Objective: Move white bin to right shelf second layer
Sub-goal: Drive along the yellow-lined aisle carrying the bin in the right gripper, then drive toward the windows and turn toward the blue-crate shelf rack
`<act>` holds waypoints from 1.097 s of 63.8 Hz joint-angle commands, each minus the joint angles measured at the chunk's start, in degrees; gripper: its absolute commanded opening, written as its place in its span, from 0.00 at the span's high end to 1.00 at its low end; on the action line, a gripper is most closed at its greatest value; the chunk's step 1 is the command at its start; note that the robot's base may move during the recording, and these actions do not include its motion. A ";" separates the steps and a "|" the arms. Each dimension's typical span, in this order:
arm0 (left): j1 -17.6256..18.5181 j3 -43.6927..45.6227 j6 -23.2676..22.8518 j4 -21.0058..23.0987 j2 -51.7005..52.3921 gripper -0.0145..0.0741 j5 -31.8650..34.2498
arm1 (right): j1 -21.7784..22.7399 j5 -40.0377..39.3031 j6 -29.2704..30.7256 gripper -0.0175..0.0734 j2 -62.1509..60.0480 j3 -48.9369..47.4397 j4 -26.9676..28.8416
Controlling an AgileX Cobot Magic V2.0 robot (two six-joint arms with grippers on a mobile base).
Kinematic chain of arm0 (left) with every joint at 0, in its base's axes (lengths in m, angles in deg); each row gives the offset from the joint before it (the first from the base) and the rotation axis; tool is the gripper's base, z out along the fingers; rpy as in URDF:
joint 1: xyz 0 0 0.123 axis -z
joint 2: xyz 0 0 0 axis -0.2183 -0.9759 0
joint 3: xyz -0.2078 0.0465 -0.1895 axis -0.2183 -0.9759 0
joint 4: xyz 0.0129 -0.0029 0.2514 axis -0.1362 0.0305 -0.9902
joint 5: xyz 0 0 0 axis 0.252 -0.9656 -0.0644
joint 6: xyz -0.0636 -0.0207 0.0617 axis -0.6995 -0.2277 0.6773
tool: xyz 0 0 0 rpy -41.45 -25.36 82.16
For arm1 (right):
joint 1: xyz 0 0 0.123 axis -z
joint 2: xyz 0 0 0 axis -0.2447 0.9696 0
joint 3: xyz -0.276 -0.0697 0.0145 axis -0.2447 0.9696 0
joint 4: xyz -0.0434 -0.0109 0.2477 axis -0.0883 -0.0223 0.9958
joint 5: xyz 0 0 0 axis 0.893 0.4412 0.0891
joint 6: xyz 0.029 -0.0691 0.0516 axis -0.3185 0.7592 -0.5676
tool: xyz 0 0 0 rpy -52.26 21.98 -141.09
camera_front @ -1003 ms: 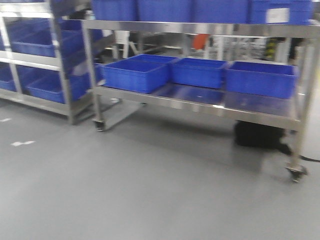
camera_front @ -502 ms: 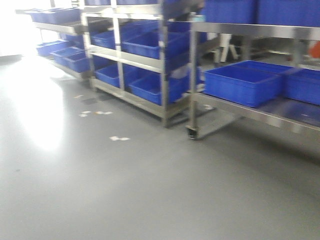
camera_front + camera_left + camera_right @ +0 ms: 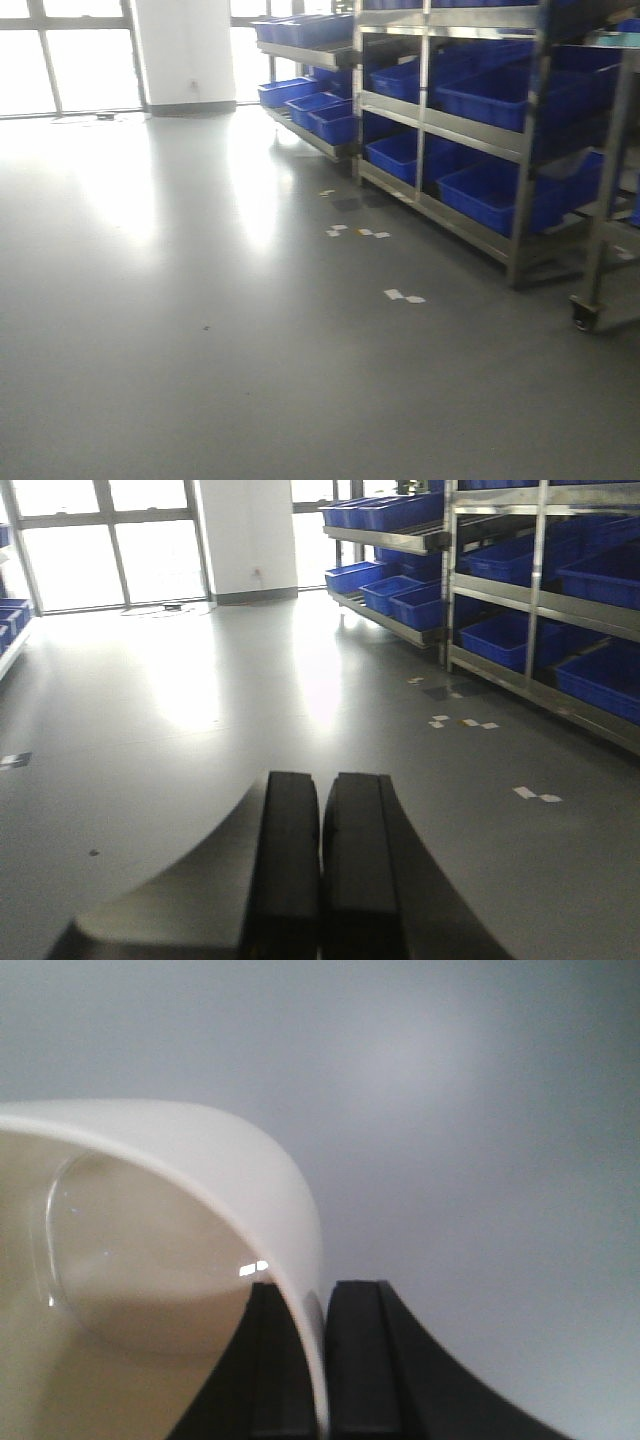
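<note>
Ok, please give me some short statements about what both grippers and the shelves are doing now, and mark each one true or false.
1. The right gripper clamps the wall of the white bin, one finger inside and one outside. True.
2. The left gripper carries a crate. False: its fingers are shut together and hold nothing.
3. Blue crates sit on the steel racks at the right of the front view. True.
4. The white bin rests on a roller shelf. False: no shelf shows near it in the right wrist view, only a plain grey surface behind it.
5. The white bin is full of parts. False: the visible part of its inside is empty.
</note>
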 commanded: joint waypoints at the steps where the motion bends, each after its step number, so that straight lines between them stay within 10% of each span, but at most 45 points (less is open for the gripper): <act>1: 0.21 -2.11 -0.15 0.35 0.75 0.74 4.84 | -0.08 -3.33 0.37 0.74 0.07 -1.57 0.26; 70: 0.21 -2.11 -0.15 0.35 0.75 0.74 4.84 | -0.08 -3.33 0.37 0.74 0.07 -1.57 0.26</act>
